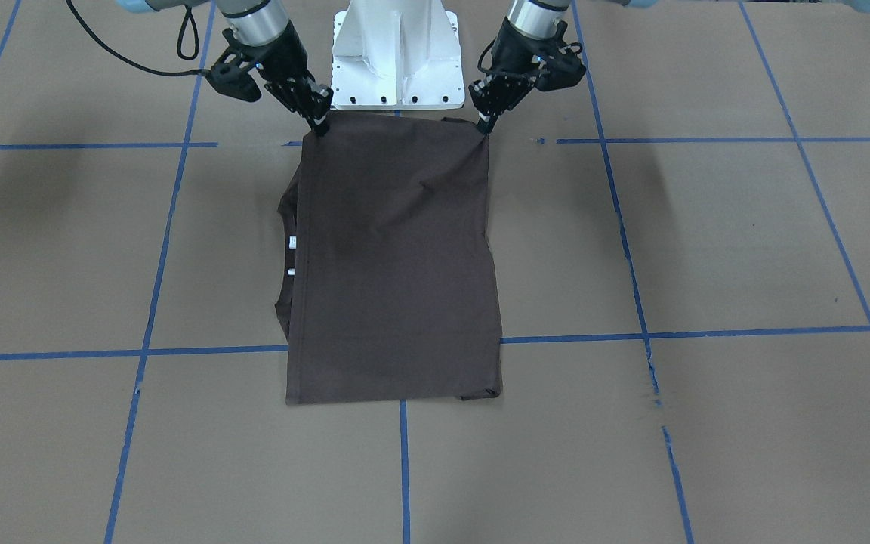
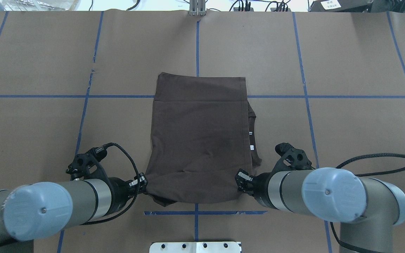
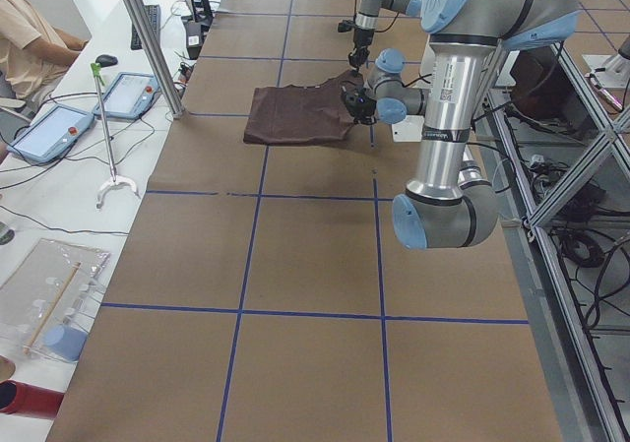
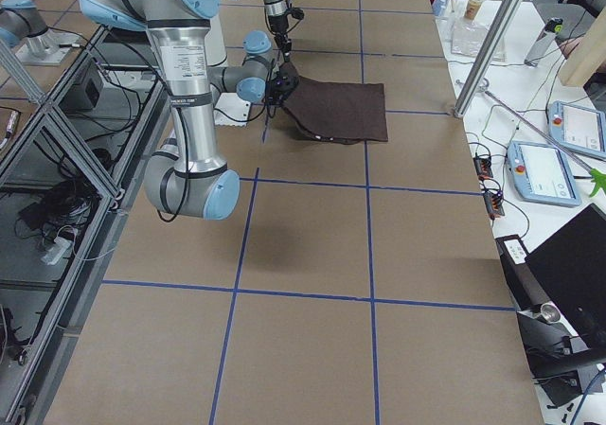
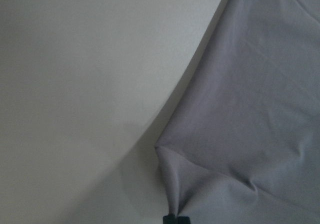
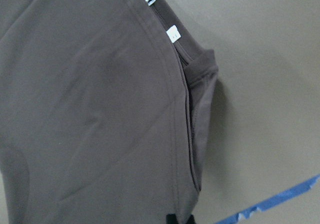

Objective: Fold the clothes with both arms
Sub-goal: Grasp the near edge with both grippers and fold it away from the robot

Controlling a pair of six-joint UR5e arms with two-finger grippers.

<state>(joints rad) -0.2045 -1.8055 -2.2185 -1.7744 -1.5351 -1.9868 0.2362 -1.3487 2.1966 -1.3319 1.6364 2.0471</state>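
The left tool (image 1: pixel 485 125) is pressed together on 1 near corner of the T-shirt (image 1: pixel 397 257), and in the left wrist view the cloth gathers into creases that run down to the fingertips (image 5: pixel 170 218). The right tool (image 1: pixel 320 127) pinches the other near corner in the same way, so the 2 tools hold the edge of the garment closest to the white base (image 1: pixel 397 53), 1 at each end. That held edge is raised well off the worktop (image 1: pixel 707 242), while the rest of the T-shirt lies flat on it, folded into a rough rectangle that stretches away from the robot across the middle of the surface. On the robot's right side the collar (image 1: pixel 284 261) and a lower layer stick out from under the top layer, with 2 small white neck tags (image 1: pixel 292 242) showing there. Blue tape lines (image 1: pixel 707 332) divide the brown worktop into squares, and the garment lies over a crossing of them.
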